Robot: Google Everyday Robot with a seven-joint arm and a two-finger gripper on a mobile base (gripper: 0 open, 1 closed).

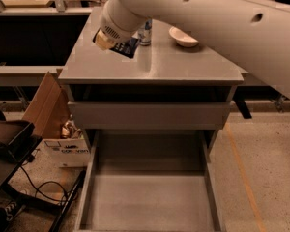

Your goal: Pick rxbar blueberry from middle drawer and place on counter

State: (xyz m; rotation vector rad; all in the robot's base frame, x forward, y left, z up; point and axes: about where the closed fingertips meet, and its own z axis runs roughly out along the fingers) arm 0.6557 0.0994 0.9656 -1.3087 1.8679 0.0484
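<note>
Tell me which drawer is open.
The lower wide grey metal drawer, pulled out, floor showing; the one above shows only its front panel. The gripper holds a dark snack bar above the grey counter.

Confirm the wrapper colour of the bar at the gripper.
Dark navy-black with pale lettering; camera view, snack bar at the gripper over the counter.

My gripper [115,42], at the tip of my thick white arm [208,13], clasped the flat dark navy snack bar [127,48], tilted, above the smooth grey metal counter [183,66], left side. A shallow white bowl [183,36] sat behind. Below, the deep grey metal drawer [150,202] stood open.
</note>
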